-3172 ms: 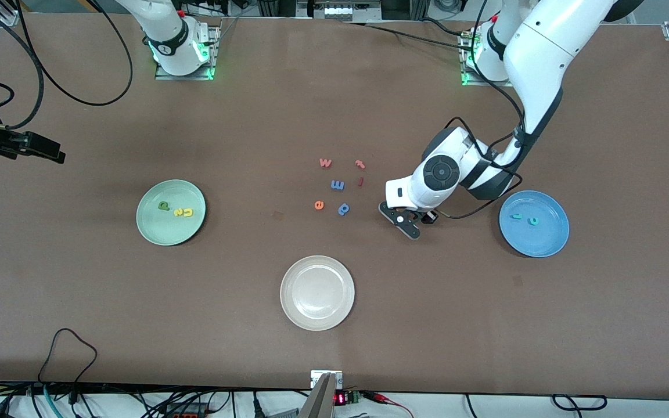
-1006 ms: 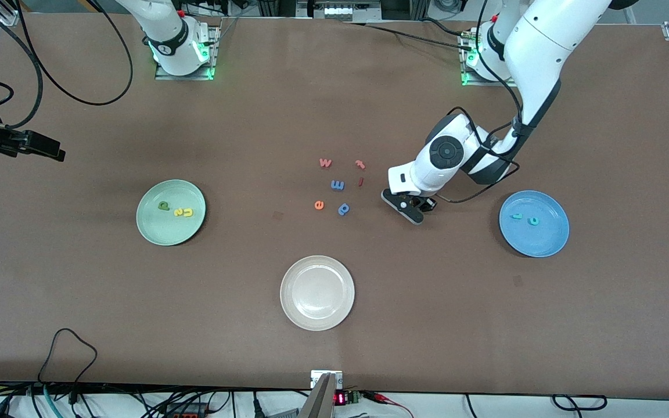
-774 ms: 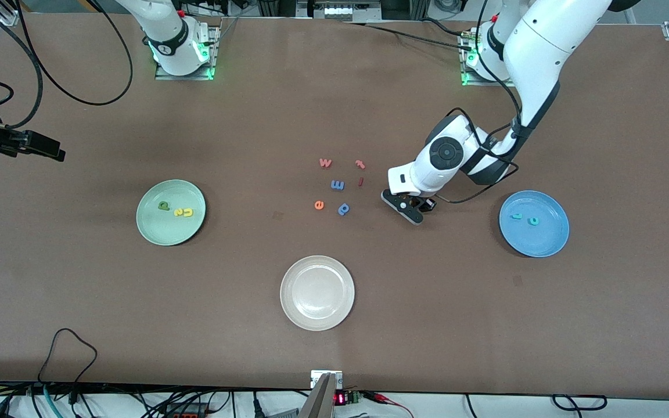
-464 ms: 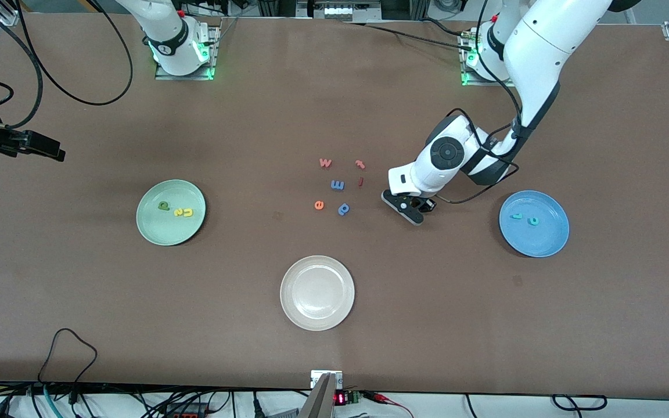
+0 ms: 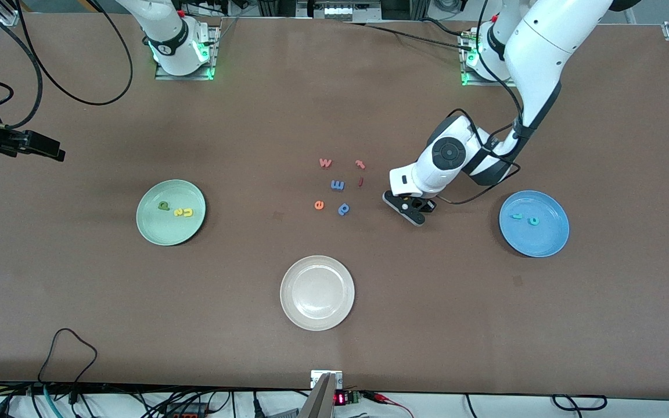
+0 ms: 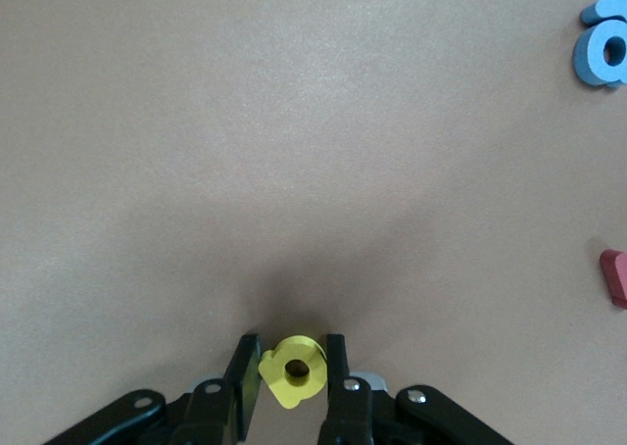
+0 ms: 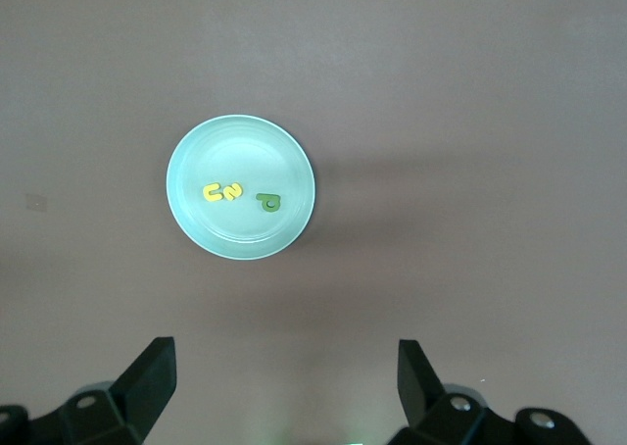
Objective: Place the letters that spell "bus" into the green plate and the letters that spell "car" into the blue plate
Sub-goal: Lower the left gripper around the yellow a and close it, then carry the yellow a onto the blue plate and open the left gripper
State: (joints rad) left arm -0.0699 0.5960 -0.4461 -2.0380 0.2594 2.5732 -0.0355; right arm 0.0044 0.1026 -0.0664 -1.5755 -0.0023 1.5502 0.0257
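**Left gripper pinches the yellow a; two plates already hold letters**

The left gripper (image 5: 411, 210) is low over the brown table (image 5: 253, 116), between the small pile of loose letters and the blue plate (image 5: 549, 238). In the left wrist view, its two black fingers (image 6: 243, 381) are closed on the yellow a (image 6: 293, 370), one on each side. The front view does not show the a, because the gripper hides it.

The blue plate sits toward the left arm's end of the table. Two teal letters lie in it, side by side: the r (image 5: 517, 216) and the c (image 5: 534, 220).

The green plate (image 5: 157, 232) sits toward the right arm's end of the table. It holds three letters: the dark green b (image 5: 164, 205), and next to it the yellow s (image 5: 178, 212) and the yellow u (image 5: 187, 212), which are touching each other. The right wrist view looks straight down on this plate and shows the same three letters.

The right gripper (image 7: 284, 381) waits high up over that end of the table, with its fingers wide apart and nothing between them.

Loose letters lie near the middle of the table: a pink w (image 5: 325, 162), a pink t (image 5: 360, 164), a blue m (image 5: 337, 185), a red l (image 5: 360, 182), an orange e (image 5: 319, 204) and a blue letter with a stem and a loop (image 5: 343, 208).

A white plate (image 5: 299, 310) lies nearer to the front camera than the loose letters.
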